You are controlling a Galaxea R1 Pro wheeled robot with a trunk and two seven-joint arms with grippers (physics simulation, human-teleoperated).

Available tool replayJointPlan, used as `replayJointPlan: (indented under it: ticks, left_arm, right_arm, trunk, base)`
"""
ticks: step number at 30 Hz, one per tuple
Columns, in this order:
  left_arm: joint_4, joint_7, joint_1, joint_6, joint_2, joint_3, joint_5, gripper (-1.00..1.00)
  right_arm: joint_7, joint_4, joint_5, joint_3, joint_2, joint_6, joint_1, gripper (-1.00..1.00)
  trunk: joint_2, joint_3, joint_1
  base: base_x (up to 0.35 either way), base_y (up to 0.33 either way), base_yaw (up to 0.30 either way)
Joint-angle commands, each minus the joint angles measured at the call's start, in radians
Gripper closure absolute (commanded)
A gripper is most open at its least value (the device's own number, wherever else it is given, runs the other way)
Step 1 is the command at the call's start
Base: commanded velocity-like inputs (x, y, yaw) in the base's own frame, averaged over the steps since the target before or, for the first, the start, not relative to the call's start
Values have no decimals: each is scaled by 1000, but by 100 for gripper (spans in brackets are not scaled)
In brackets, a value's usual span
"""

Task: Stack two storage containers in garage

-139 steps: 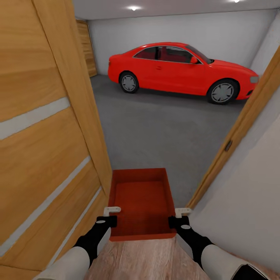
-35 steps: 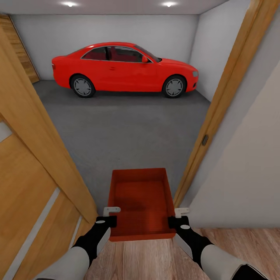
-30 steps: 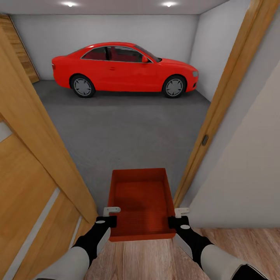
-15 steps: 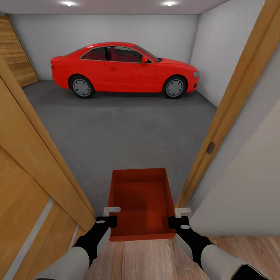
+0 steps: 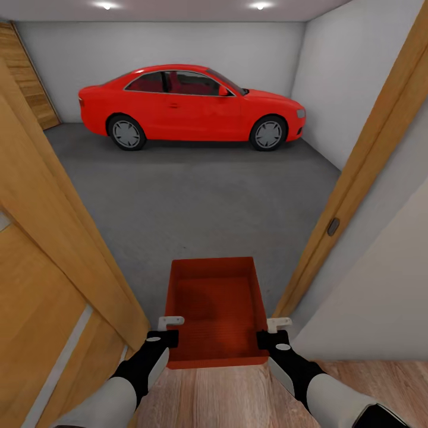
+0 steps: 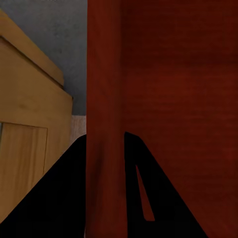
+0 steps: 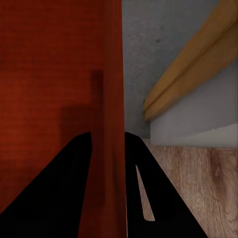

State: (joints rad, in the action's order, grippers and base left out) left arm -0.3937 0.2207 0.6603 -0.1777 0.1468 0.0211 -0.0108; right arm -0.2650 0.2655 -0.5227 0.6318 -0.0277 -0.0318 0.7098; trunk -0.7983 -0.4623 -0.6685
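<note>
I carry one orange-red storage container [image 5: 214,309] level in front of me, held by both side walls. My left gripper [image 5: 169,334] is shut on its left wall [image 6: 104,124]. My right gripper [image 5: 266,336] is shut on its right wall [image 7: 111,124]. The container hangs over the threshold, between the wood-plank floor [image 5: 220,398] under me and the grey concrete floor [image 5: 196,196] of the garage ahead. The container is empty inside.
An open oak door [image 5: 41,279] stands close on my left, its wooden frame [image 5: 351,178] and a white wall [image 5: 386,285] close on my right. A red car [image 5: 190,104] is parked across the garage's far wall. Another wooden door [image 5: 27,77] is at the far left.
The view has drifted slightly leftward in the doorway; the door on my left looms a little larger. The container and both grippers keep the same hold.
</note>
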Motion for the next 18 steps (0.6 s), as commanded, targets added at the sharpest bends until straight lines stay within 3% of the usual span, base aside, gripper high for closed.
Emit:
replayJointPlan:
  ticks: [1,11,18]
  left_arm:
    - [1,9,-1,-8,-14,5,-8,100]
    - [1,10,-1,-8,-13,5,-8,100]
    - [1,9,-1,-8,-14,5,-6,100]
  right_arm:
    - [-3,4,13,-83,55,-4,2,100]
    - [-3,4,12,-83,55,-3,2,100]
    - [-3,4,13,-83,55,-4,2,100]
  trunk:
    - [-1,-1,0]
    - [-1,-1,0]
    - [-1,-1,0]
  base:
    - [0,0,0]
    - [9,0,0]
    - [258,0,0]
